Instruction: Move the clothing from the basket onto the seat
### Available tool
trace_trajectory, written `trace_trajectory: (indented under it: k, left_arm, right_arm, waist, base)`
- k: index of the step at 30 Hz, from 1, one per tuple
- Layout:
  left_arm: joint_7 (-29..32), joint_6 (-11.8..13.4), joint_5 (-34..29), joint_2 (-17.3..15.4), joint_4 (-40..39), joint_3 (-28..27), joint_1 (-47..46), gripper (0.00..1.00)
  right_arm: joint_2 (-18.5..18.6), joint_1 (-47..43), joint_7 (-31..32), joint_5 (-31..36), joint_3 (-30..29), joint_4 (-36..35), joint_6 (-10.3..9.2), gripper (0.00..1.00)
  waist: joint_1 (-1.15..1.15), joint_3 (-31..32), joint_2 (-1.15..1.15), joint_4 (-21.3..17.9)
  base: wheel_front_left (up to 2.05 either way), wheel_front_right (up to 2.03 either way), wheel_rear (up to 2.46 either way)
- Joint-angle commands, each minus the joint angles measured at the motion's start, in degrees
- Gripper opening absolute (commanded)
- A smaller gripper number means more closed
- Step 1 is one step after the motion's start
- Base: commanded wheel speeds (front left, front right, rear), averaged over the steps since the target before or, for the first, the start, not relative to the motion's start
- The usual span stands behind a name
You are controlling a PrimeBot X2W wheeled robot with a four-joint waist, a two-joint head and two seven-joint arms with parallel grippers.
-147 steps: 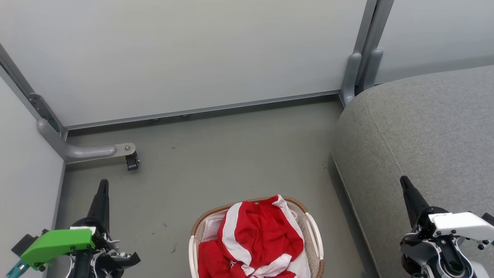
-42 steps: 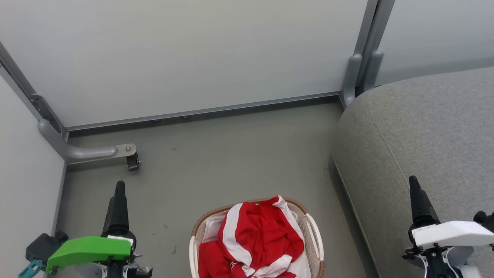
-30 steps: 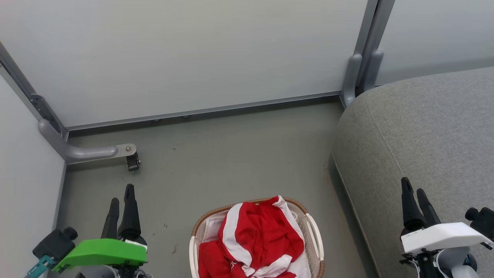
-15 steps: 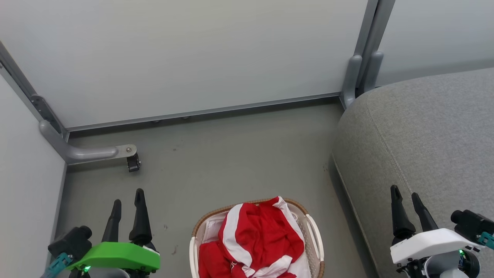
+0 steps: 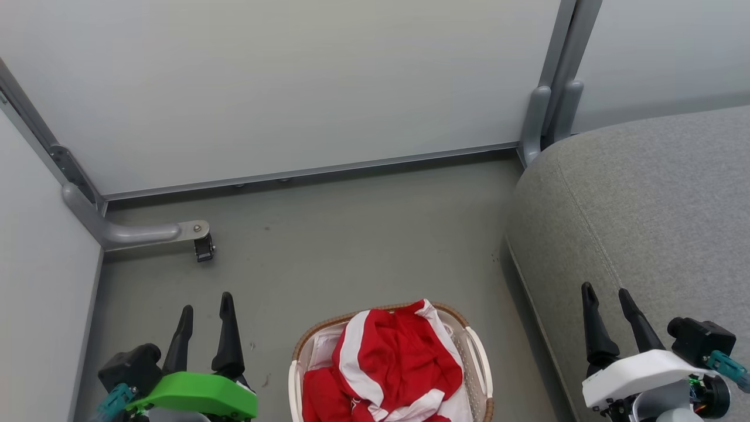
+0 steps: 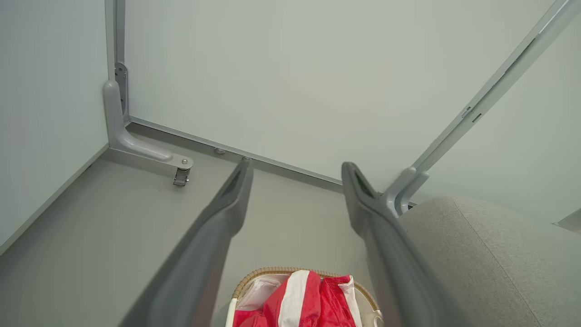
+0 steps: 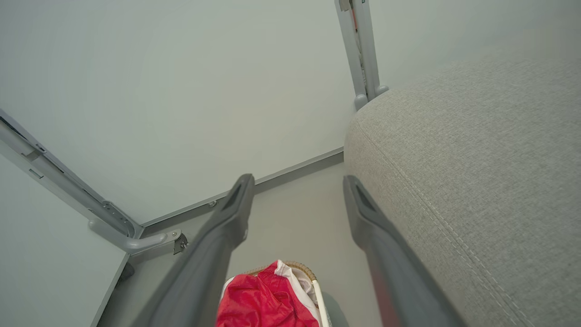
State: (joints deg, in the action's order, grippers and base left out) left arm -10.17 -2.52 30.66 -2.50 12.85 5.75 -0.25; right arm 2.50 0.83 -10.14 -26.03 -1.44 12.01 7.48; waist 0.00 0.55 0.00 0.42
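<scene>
Plainly nothing is done yet; the left gripper [image 5: 206,302] hovers above the floor [image 5: 351,234], fingers parted and empty; the clothing [image 5: 398,363] lies heaped in the basket [image 5: 316,332]; the seat [image 5: 644,205] is bare; the right gripper [image 5: 604,289], fingers likewise spread, holds nothing; every lift remains.

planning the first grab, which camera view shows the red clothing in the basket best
The head view: it looks down on the clothing, showing most of the red-and-white heap in the basket, cropped at the bottom. The left wrist view catches its far part at the bottom edge; the right wrist view a smaller red bunch.
</scene>
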Motion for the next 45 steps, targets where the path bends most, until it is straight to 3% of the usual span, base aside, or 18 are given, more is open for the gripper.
trace_trajectory:
  k: [1,20,45]
  left_arm:
    - [-0.6,0.2,-1.7,-0.5,-0.1,0.1,0.7,1.0]
    - [-2.9,2.0,-9.0,-0.5,2.0,1.3,0.5,1.0]
    - [-5.0,1.9,-15.6,-0.6,5.1,2.2,0.8,1.0]
  right_arm:
    - [0.3,-0.4,-0.6,1.5,0.1,-0.2,0.02,1.0]
    - [0.4,-1.3,-2.9,11.3,1.4,-0.1,0.02,1.0]
    - [0.5,-1.5,-5.2,19.9,2.3,0.3,0.01,1.0]
  waist:
    - [0.0,0.0,0.0,0.0]
    - [0.0,0.1,0.0,0.0]
    - [0.0,-0.1,0.0,0.7]
  base:
    - [0.0,0.0,0.0]
    - [0.0,0.0,0.0]
    - [0.0,0.0,0.0]
